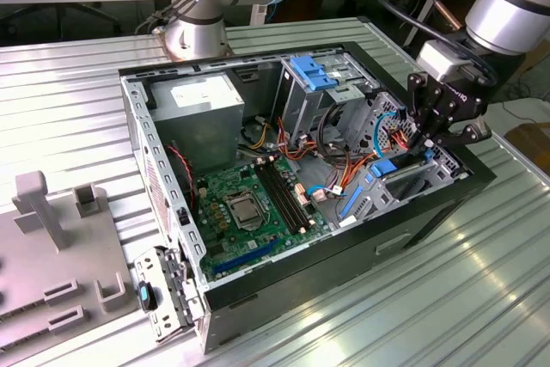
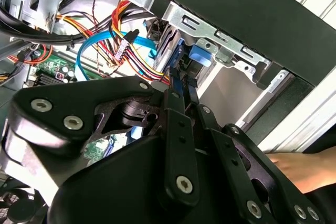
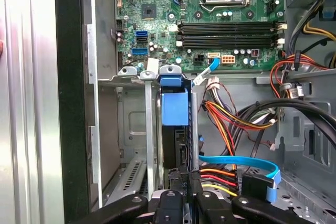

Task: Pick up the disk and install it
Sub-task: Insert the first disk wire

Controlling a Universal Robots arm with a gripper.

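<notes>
Disk stands on edge in the slot of the drive cage, its blue rail and dark body straight ahead of my gripper in the first wrist view. My jaws are drawn in to a narrow gap and pinch the thin end of the disk nearest me. In the second wrist view my two slim fingers meet at that same end, with the disk's blue tab just beyond them.

In the exterior view my gripper hangs at three o'clock of the open case, pointing down into the cage. My arm slopes up and away toward one o'clock, wrist tipped over the case rim.

Room is tight. One sheet-metal wall of the cage lies just beside the disk, and past it is the black case wall. On the disk's other side a bundle of red, orange and yellow cables and a flat blue cable crowd close to my fingers.

Farther in lies the green board, open and flat at the case's centre. Beyond it, at eleven o'clock, sits the grey power supply, and at twelve o'clock a second cage with a blue latch. The ribbed metal table spreads around the case.
</notes>
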